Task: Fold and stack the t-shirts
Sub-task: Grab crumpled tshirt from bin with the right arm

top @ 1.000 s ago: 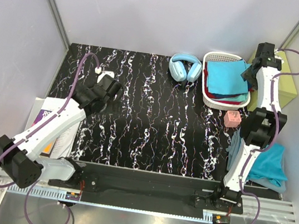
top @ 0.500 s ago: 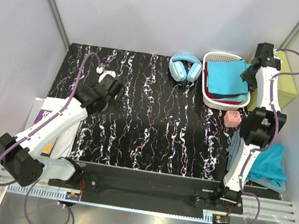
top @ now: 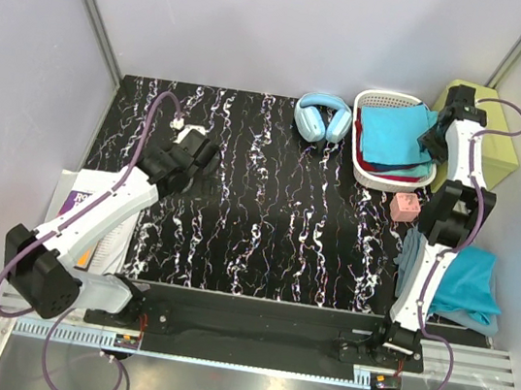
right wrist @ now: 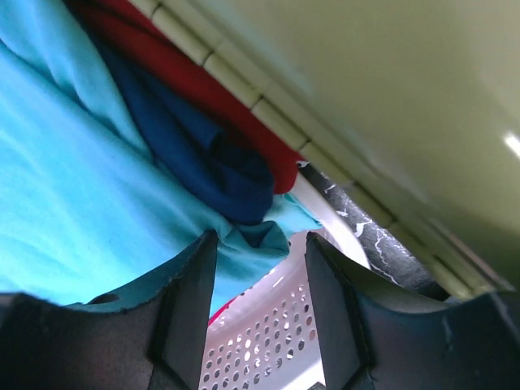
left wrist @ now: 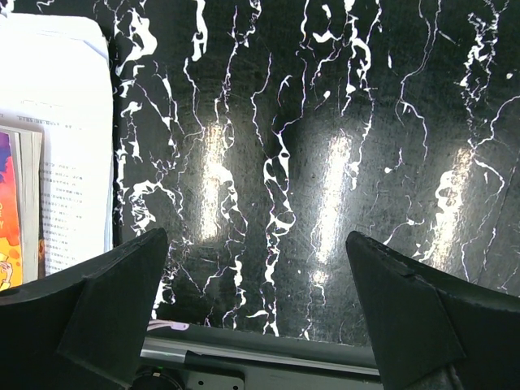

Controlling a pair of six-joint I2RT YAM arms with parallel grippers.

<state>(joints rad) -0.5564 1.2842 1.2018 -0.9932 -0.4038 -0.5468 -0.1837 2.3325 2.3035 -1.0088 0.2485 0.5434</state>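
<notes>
Reaching into the upper right of the overhead view, the right gripper (top: pixel 433 135) hangs at the right-hand rim of the white laundry basket (top: pixel 357 146). The t-shirts (top: pixel 394 137) lie piled there, teal on top with navy and red beneath. Its jaws stand apart, close over the teal edge, with nothing pinched between them. The left gripper (top: pixel 193 152) hovers over the bare left part of the desk (top: pixel 277 217), jaws wide apart and empty. Other teal garments lie folded in a flat pile at the lower right, on the desk. Folded shirts are already stacked on the desk, so I judge the task under way: the shirts in the basket have yet to be drawn out, folded and stacked.
</notes>
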